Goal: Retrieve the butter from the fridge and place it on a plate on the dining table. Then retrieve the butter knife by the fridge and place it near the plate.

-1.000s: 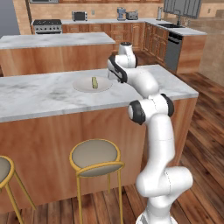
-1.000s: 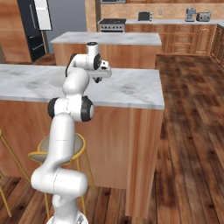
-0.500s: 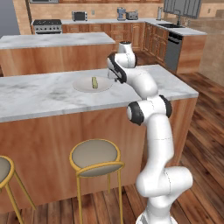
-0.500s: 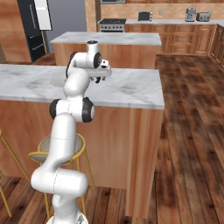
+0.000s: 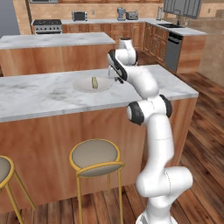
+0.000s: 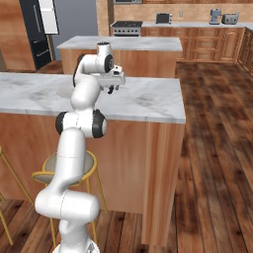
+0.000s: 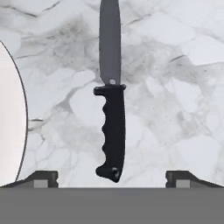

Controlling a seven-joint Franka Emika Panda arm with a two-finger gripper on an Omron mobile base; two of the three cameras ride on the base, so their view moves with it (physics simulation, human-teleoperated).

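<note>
Hand view shows the butter knife [image 7: 111, 109] lying flat on the dining table [image 7: 175, 65] near its right end, just beside the plate [image 7: 11, 118], while the gripper [image 7: 112, 177] hangs over it, jaws wide and holding nothing; the knife looks light, stiff and smooth, best taken by its bumpy black handle.

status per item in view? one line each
butter: lying on the plate
plate: flat on the dining table, holding the butter
butter knife: lying flat on the marble beside the plate, not gripped
claw: open, fingertips wide on either side of the knife handle
dining table: carries the plate and knife
fridge: one door looks open
</note>
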